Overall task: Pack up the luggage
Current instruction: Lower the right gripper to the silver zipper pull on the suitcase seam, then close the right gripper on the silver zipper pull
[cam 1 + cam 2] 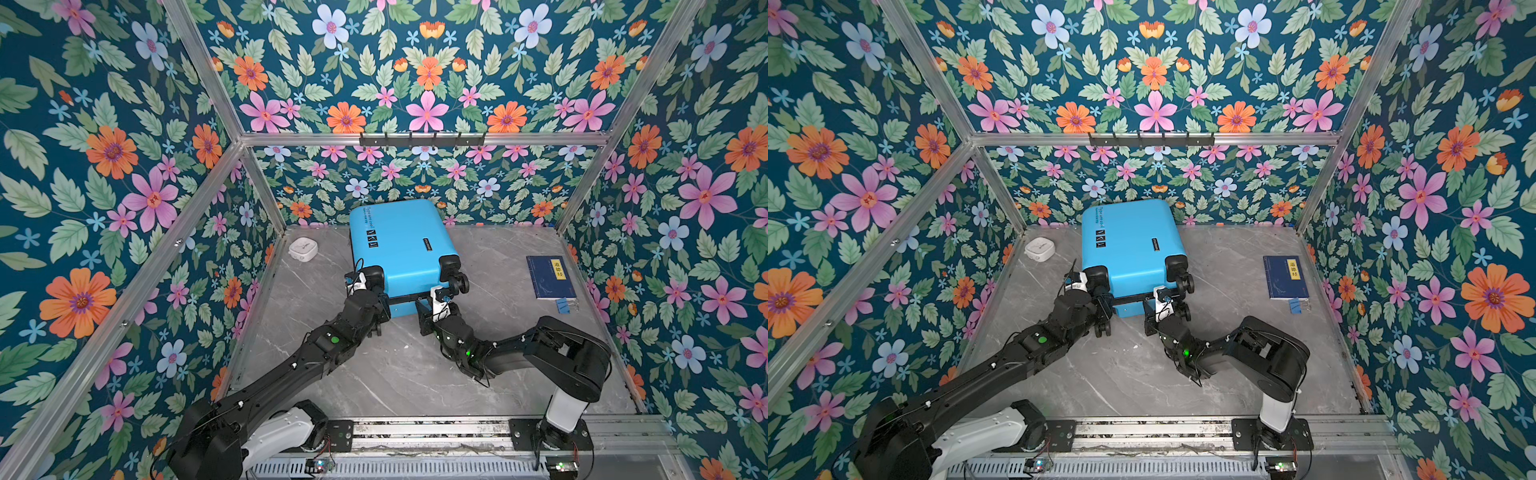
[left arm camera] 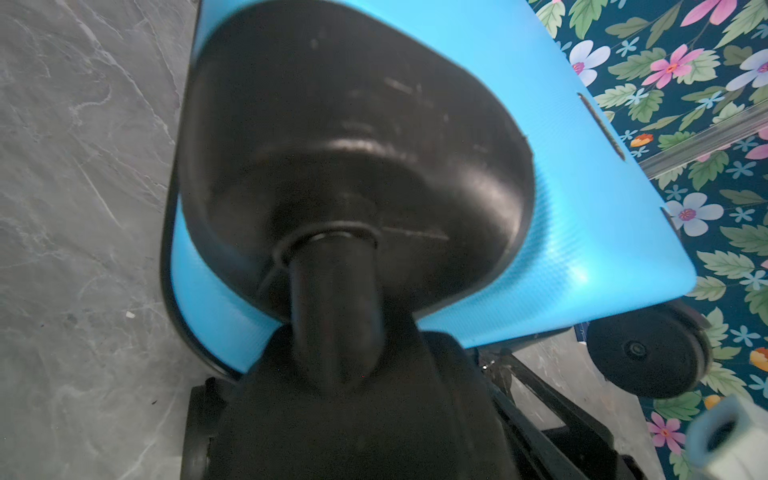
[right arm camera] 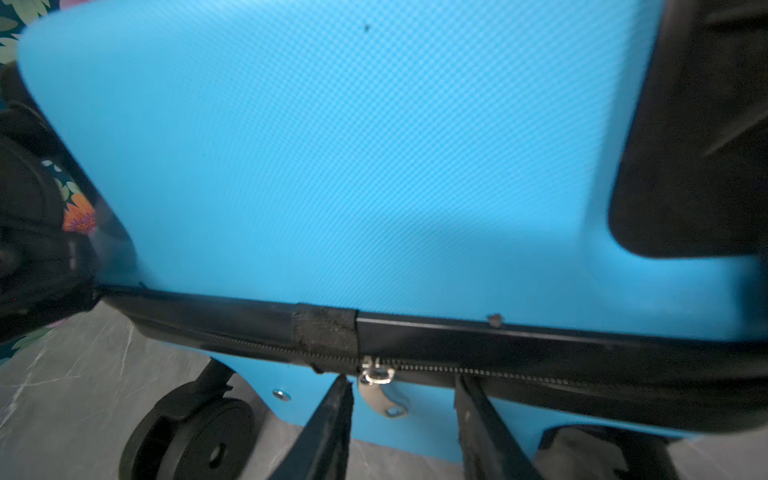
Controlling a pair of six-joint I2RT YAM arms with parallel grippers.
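**Luggage flat at far middle of table, right gripper lined up on zip pull**

Luggage (image 1: 399, 241) lies on its broad side at the far middle of the table (image 1: 374, 374), wheel end toward the arm bases, and looks closed. Book (image 1: 550, 276) sits well apart to its right, not packed.

Right gripper (image 3: 401, 378) is at the near edge. Jaws are part-way apart, with a finger (image 3: 332, 415) on each side of the zip pull (image 3: 380, 392). A gap shows and nothing is pinched yet.

Left gripper (image 1: 368, 286) is tucked in at the left caster (image 2: 336, 316). The caster housing fills the wrist view and hides the fingers, so cannot tell if it grips or only rests there.

Handling, as a judgement:
- **Shell:** hard and stiff, finely textured but probably slick for pads, and far too wide for the jaws. No shell grasp.
- **Where to hold:** small features only, meaning the zip pull, a caster stem or the handle.
- **Weight:** small case, probably light. It is likely to slide on the smooth table when the zip is tugged, so a brace at the caster makes sense.
- **Zip pull:** thin loose metal that hangs free and could swivel out of a shallow pinch. Grip it deep, close to the slider.
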